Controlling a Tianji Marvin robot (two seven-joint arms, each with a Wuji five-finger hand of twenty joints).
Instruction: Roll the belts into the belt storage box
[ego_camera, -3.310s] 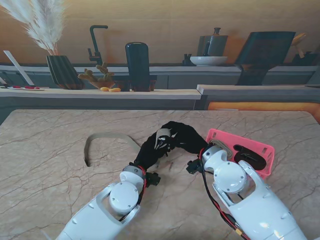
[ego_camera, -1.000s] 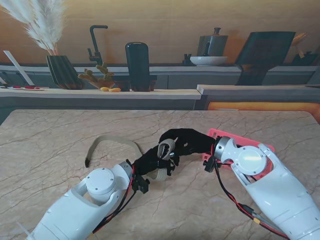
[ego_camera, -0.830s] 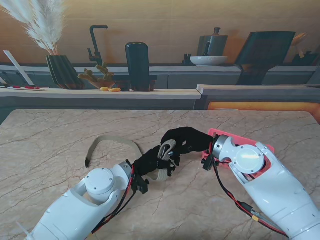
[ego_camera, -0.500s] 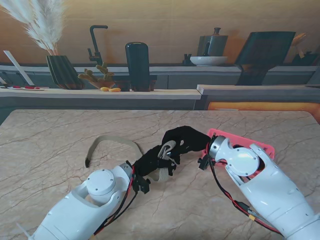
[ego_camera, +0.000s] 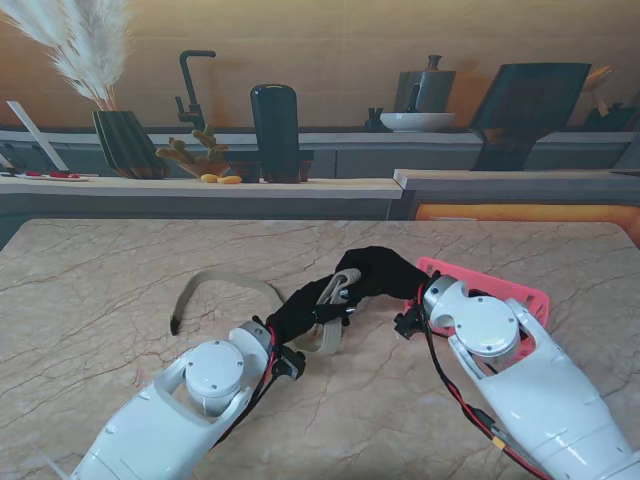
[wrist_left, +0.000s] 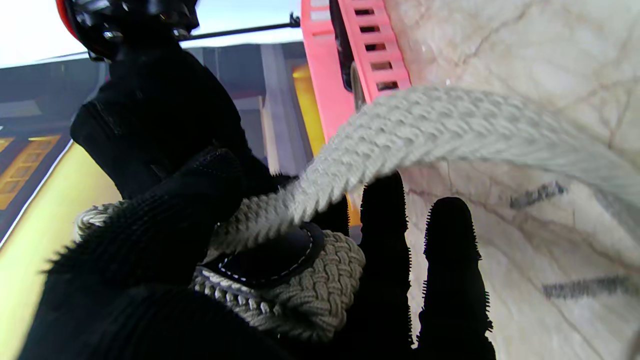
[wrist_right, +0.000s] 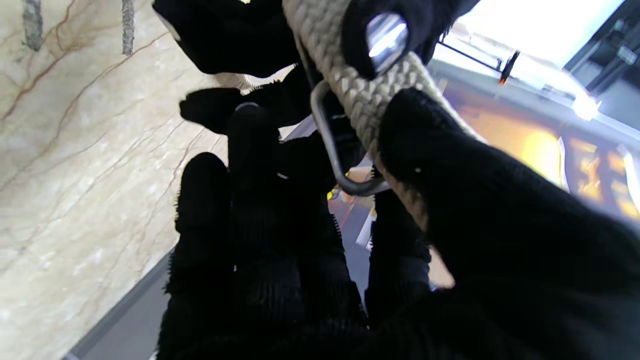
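A: Where is the woven belt (ego_camera: 330, 300) right now?

B: Between the two hands, over the marble surface (ego_camera: 120, 270) just left of the pink belt storage box (ego_camera: 520, 296). One end is wound into a small coil (wrist_left: 300, 285); the free tail (ego_camera: 215, 285) trails off to the left and curves back toward me, lying flat on the surface.

A: Who has the coil?

B: The right hand; the left is opening around it, thumb over the top and fingers (wrist_left: 385, 235) behind. The right hand (ego_camera: 375, 275) pinches the belt at the metal buckle (wrist_right: 340, 165), its thumb pressing the webbing against the other fingers. One hand steadying the core while the other feeds makes sense for winding.

A: Why so close to the box?

B: Probably so the finished roll has only a short way to travel. The coil is not yet in the box, and much of the tail is unwound.

A: Counts?

B: One tan belt being rolled. In the left wrist view a dark strip (wrist_left: 340, 45) sits inside the box; it may be a second belt already stored, but I cannot tell for sure. One box, two hands, both gloved in black.

A: How far along?

B: Early to middle, by my reading: only a few turns show.
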